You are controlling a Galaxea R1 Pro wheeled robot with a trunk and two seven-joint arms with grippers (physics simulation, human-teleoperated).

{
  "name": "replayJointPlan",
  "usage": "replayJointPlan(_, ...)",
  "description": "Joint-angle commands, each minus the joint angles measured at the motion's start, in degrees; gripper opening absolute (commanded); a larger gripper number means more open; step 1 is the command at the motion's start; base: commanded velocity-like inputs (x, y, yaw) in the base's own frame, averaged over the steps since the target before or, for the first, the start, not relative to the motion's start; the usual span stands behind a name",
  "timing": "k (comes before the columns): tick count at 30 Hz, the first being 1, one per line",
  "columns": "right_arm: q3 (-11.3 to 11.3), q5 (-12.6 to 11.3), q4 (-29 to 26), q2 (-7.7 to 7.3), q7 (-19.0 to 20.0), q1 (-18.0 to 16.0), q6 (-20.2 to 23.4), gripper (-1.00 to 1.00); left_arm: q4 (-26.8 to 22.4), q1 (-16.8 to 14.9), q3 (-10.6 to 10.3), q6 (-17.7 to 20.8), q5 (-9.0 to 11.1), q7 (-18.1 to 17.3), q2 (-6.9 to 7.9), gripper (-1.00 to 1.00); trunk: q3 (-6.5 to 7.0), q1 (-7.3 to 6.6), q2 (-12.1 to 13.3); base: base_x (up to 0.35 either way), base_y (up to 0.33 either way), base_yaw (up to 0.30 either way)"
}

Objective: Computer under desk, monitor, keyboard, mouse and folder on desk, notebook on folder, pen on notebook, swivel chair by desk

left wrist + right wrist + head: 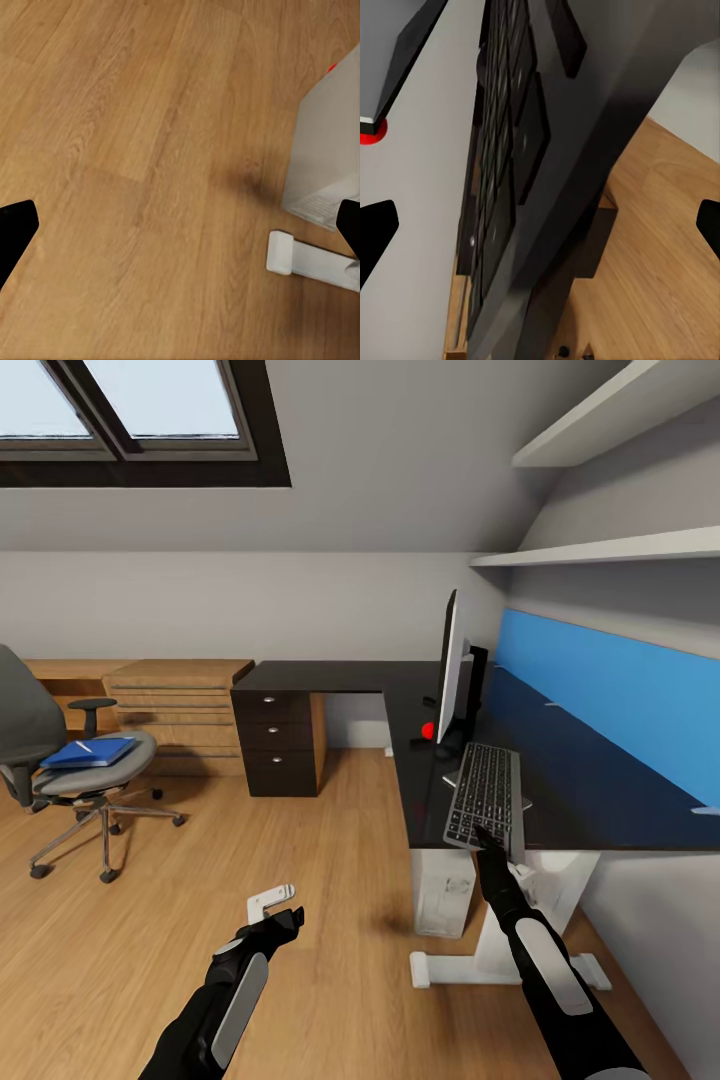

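Observation:
The keyboard (485, 793) lies on the black desk (600, 790) in front of the edge-on monitor (453, 665). My right gripper (490, 842) is open at the keyboard's near end, and the right wrist view shows its keys (502, 150) close up between the spread fingers (376, 234). My left gripper (288, 918) hangs open over the floor. Under the desk stands the pale computer (444, 890) (330, 142). At the far left, the swivel chair (95, 775) carries the blue folder (92, 752) with a thin white pen (84, 745) on it. I cannot make out the notebook or the mouse.
A black three-drawer unit (278, 745) holds up the desk's far wing, with a light-wood chest (175, 710) beside it. The desk's white foot (470, 965) (307, 262) rests on the floor near the computer. Wall shelves (610, 545) hang above the desk.

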Motion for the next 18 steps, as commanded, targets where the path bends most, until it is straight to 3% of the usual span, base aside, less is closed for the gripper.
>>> replayJointPlan(1, 0.15, -0.53, -0.07, -0.05, -0.18, -0.03, -0.29, 1.0, -0.08, -0.03, -0.12, 0.15, 0.6, 0.54, 0.01, 1.0, -0.06, 0.0, -0.03, 0.015, 0.008, 0.0)
replayJointPlan(18, 0.15, -0.43, -0.14, -0.05, -0.1, -0.03, -0.37, 1.0, 0.03, -0.03, -0.12, 0.16, 0.53, 0.55, 0.04, 1.0, -0.06, 0.0, -0.03, 0.002, 0.001, 0.0)
